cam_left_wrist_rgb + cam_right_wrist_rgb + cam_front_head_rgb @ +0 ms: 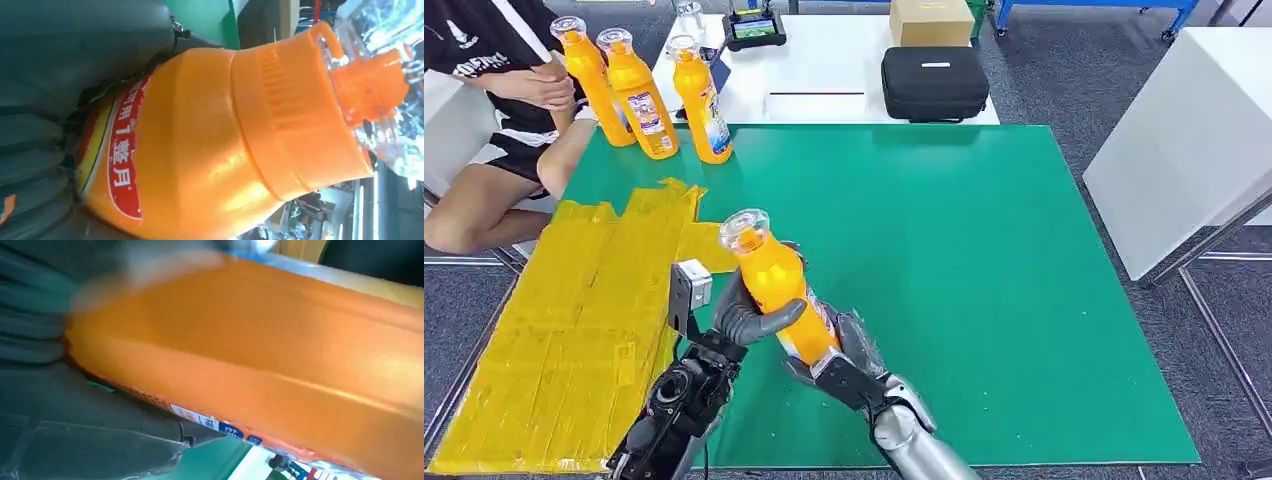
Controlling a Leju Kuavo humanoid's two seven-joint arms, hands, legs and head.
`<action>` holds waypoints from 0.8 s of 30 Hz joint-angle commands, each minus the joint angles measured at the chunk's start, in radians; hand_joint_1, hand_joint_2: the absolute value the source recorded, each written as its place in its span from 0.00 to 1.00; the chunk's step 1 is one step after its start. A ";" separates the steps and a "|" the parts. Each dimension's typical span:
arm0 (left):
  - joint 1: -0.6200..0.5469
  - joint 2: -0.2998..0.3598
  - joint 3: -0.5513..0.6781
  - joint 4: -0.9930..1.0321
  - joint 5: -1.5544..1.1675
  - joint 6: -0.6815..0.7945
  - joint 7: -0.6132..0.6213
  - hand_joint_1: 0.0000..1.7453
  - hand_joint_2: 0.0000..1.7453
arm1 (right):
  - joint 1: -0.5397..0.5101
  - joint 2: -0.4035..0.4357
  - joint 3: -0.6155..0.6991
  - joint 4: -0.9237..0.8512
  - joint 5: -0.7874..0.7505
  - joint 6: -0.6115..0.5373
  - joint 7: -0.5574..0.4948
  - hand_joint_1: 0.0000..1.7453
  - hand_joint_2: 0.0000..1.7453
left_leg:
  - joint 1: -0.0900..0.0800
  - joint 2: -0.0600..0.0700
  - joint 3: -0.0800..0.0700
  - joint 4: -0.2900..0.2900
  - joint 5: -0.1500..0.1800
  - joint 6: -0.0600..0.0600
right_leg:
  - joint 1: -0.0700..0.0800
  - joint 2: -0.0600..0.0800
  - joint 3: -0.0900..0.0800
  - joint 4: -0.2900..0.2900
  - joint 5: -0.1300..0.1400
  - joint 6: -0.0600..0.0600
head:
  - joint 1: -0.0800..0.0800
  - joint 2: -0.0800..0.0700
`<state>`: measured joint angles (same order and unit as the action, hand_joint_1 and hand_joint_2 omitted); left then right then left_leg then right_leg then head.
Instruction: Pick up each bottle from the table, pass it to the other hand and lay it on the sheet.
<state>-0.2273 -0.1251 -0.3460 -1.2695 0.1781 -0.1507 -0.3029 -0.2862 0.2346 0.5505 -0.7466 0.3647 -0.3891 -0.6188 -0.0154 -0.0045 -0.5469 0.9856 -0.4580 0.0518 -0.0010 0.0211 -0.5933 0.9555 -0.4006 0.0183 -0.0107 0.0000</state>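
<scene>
An orange bottle with a clear cap is tilted above the green mat, cap pointing up and away from me. My left hand grips its middle, thumb wrapped across the front. My right hand holds its lower end from the right. The left wrist view shows the bottle's neck and cap beside my left hand. In the right wrist view the bottle's side lies against my right hand. The yellow sheet lies just left of both hands. Three more orange bottles stand upright at the mat's far left.
A person sits at the far left, close to the standing bottles. Behind the mat a white table carries a black case, a cardboard box and a small device. Another white table stands to the right.
</scene>
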 commanded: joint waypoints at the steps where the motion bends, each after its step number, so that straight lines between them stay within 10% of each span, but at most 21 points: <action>1: -0.026 0.037 0.006 0.090 0.035 0.020 -0.009 1.00 1.00 | 0.040 -0.086 0.007 -0.088 -0.036 -0.050 -0.002 1.00 1.00 | 0.000 -0.002 0.002 -0.001 0.000 -0.002 | 0.000 -0.002 0.003 -0.001 -0.001 0.000 | 0.000 0.000; 14: -0.010 0.035 0.015 0.073 -0.027 0.071 -0.041 1.00 1.00 | 0.053 -0.104 -0.022 -0.115 -0.051 -0.085 -0.019 1.00 1.00 | 0.000 0.000 0.002 -0.001 0.000 -0.002 | 0.000 -0.001 0.002 -0.001 0.000 0.000 | 0.000 0.000; 15: -0.014 0.035 0.014 0.074 -0.070 0.116 -0.053 1.00 1.00 | 0.059 -0.112 -0.028 -0.130 -0.067 -0.083 -0.025 0.64 1.00 | 0.000 0.000 0.004 -0.001 -0.001 -0.004 | 0.000 -0.002 0.004 -0.001 -0.001 0.000 | 0.000 0.000; 16: -0.023 0.043 0.005 0.081 -0.181 0.230 -0.062 1.00 1.00 | 0.070 -0.126 -0.032 -0.156 -0.096 -0.061 -0.024 0.00 1.00 | 0.001 0.000 0.003 -0.001 -0.001 -0.003 | 0.000 -0.002 0.004 -0.001 -0.001 0.000 | 0.000 0.000; 20: -0.089 0.057 0.011 0.199 -0.740 0.709 0.040 1.00 1.00 | 0.099 -0.151 -0.089 -0.232 -0.177 0.021 -0.002 0.00 1.00 | 0.000 -0.002 0.002 -0.001 0.000 -0.002 | 0.000 -0.003 0.003 -0.001 -0.001 0.000 | 0.000 0.000; 24: -0.106 0.050 0.050 0.222 -0.835 0.741 0.068 1.00 1.00 | 0.097 -0.148 -0.103 -0.239 -0.176 0.028 0.008 0.00 1.00 | 0.000 -0.001 0.002 -0.001 0.000 -0.002 | 0.000 -0.003 0.002 -0.001 0.000 0.000 | -0.001 0.000</action>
<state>-0.2253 -0.1247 -0.3853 -1.2161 -0.5024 0.4806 -0.2845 -0.2036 0.1442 0.5146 -0.9068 0.2018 -0.3811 -0.6126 -0.0156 -0.0049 -0.5471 0.9856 -0.4580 0.0518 -0.0011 0.0202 -0.5933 0.9555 -0.4005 0.0184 -0.0118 0.0000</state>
